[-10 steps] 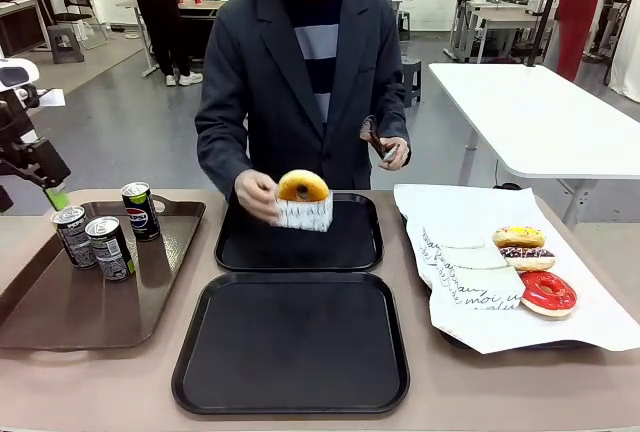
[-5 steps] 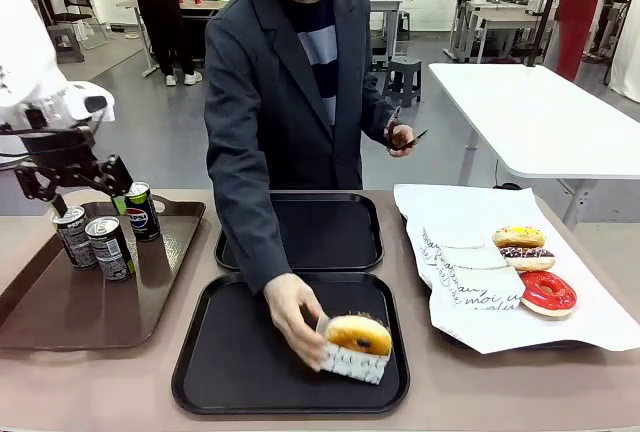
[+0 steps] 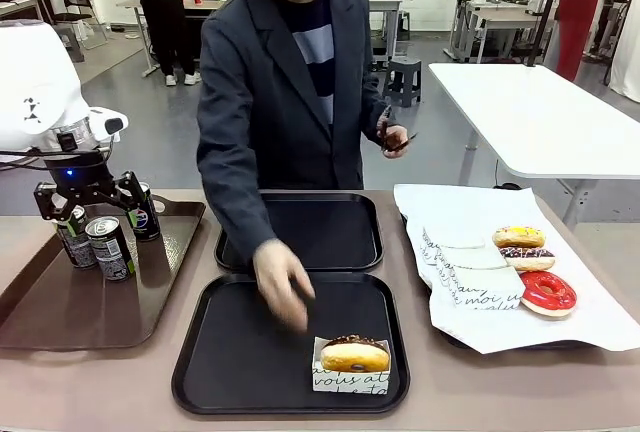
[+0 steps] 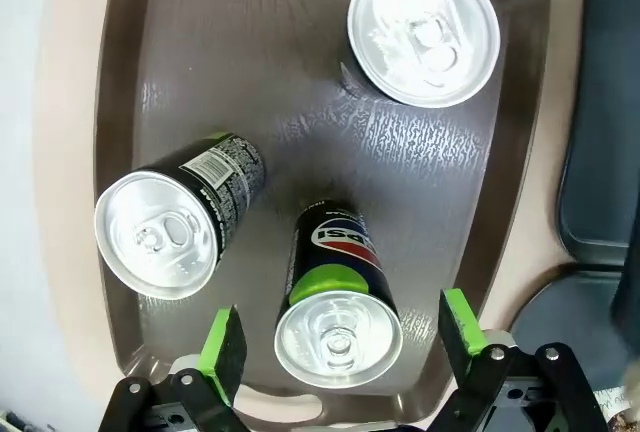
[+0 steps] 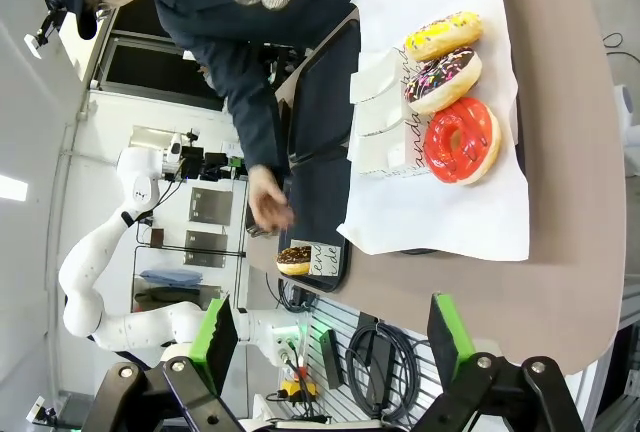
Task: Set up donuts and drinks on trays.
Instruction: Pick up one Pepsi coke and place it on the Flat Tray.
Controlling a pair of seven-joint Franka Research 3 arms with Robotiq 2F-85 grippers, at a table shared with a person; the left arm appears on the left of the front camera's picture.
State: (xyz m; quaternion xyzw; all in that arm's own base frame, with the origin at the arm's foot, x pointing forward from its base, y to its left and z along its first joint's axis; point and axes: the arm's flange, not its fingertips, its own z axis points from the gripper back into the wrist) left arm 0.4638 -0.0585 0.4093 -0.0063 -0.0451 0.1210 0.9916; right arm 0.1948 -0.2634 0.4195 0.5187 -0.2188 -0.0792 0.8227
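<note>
Three drinks stand on a brown tray [image 3: 60, 302] at the left: one can [image 3: 72, 235], a second [image 3: 110, 247] and a Pepsi can [image 3: 145, 212]. My left gripper [image 3: 88, 207] hangs open just above them. In the left wrist view its green pads [image 4: 225, 352] straddle the Pepsi can [image 4: 338, 327] without touching it. A sleeved chocolate-topped donut [image 3: 355, 357] lies in the near black tray [image 3: 230, 352]. The far black tray [image 3: 320, 237] holds nothing. My right gripper [image 5: 330, 337] is open in the air, holding nothing.
The person's hand [image 3: 283, 277] hovers over the near tray; the other hand holds tongs [image 3: 395, 137]. On white paper [image 3: 600, 322] at the right lie yellow [image 3: 519, 237], chocolate-sprinkled [image 3: 527, 257] and red [image 3: 547, 292] donuts with empty sleeves [image 3: 470, 277].
The person carried the sleeved donut from the far tray to the near tray, set it down and drew the hand back. My left gripper came in and sank over the cans.
</note>
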